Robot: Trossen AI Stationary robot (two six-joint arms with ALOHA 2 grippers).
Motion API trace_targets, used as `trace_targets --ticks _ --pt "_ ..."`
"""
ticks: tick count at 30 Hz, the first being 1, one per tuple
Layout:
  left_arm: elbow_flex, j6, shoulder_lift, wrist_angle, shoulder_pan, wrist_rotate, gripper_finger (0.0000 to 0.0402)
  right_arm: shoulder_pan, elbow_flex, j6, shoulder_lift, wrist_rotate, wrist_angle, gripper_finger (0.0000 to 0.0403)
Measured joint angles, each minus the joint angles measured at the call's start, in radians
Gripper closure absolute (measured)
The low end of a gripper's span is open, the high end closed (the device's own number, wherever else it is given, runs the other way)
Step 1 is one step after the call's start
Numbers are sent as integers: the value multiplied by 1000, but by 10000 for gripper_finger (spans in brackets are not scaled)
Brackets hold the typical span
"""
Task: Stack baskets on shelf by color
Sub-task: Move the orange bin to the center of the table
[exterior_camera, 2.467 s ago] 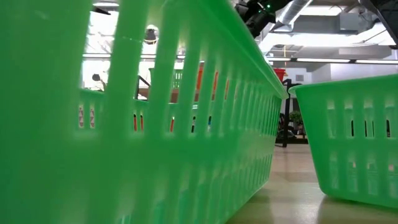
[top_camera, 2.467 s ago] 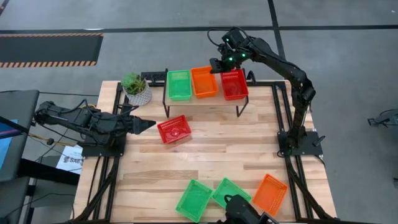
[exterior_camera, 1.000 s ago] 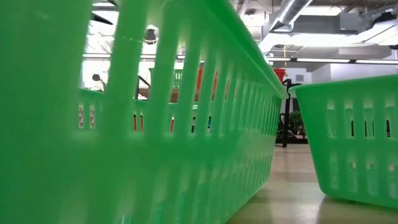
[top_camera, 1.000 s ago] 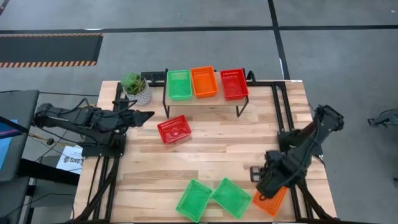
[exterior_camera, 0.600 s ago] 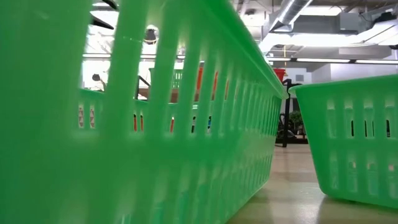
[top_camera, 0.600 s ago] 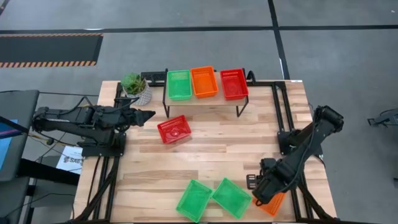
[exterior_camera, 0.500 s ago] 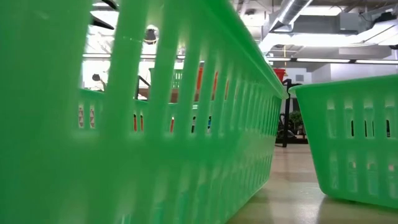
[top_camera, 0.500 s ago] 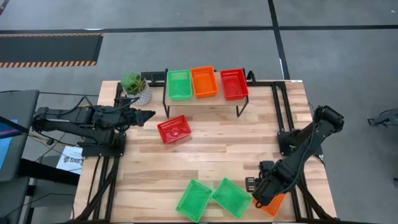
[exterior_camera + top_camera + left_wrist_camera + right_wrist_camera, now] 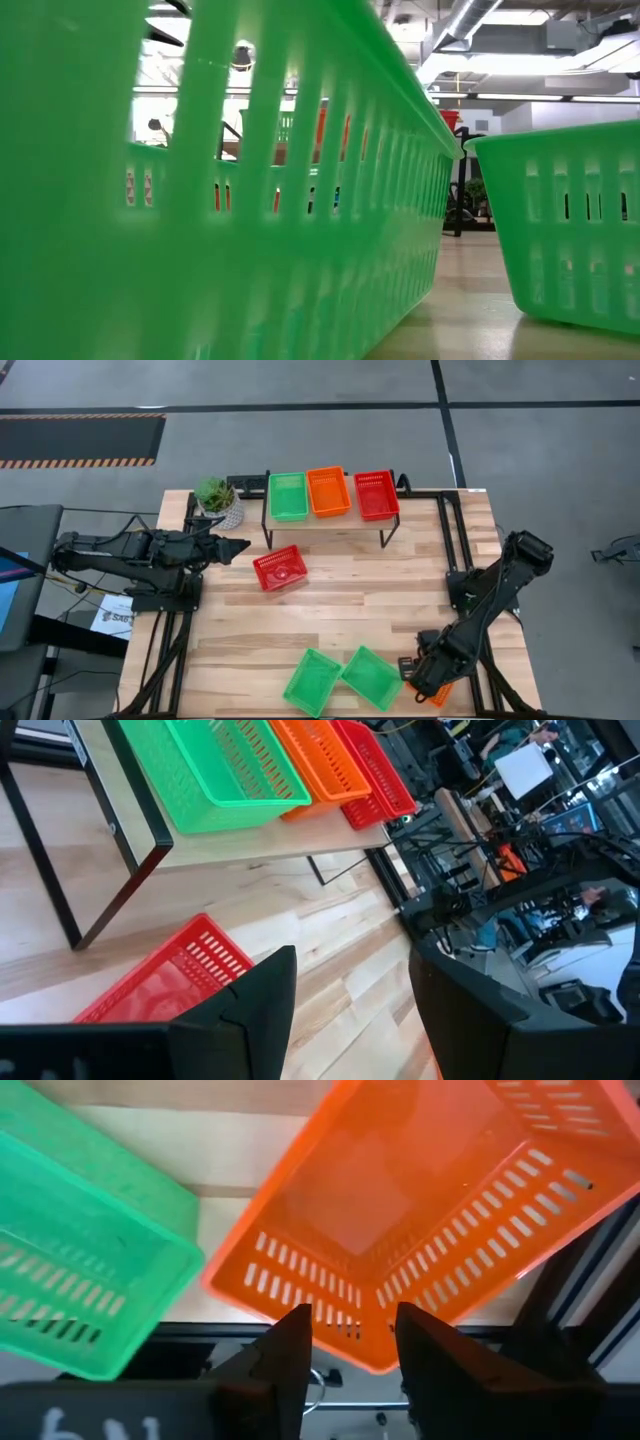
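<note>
On the shelf (image 9: 322, 520) at the far side stand a green basket (image 9: 288, 496), an orange basket (image 9: 329, 491) and a red basket (image 9: 377, 494) in a row. Another red basket (image 9: 280, 569) sits on the table in front of my left gripper (image 9: 238, 546), which is open and hangs level at the left. Two green baskets (image 9: 313, 682) (image 9: 372, 677) lie at the near edge. My right gripper (image 9: 352, 1320) is open and points down over the near end wall of an orange basket (image 9: 400, 1190) at the near right corner. I see no touch.
A potted plant (image 9: 218, 502) stands at the far left beside the shelf. The low view is filled by the two green baskets (image 9: 250, 200). Bare wood (image 9: 350, 605) lies in the table's middle. The black table frame (image 9: 560, 1290) runs close beside the orange basket.
My right gripper has sunk toward the orange basket at the near right corner, drifting toward the table's near edge and tipping further downward. It covers more of the basket than before. The baskets have stayed where they were.
</note>
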Motion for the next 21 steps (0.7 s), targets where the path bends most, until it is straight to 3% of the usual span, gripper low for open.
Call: trace_targets --ticks 13,16,21 --pt "0 2 0 -28 0 -26 218 -63 -185 -51 0 6 -3 247" --pt "0 6 0 -29 0 -29 218 -115 -229 -94 0 23 -7 249" --pt "0 6 0 -29 0 -29 218 -262 -243 -272 0 137 -11 251"
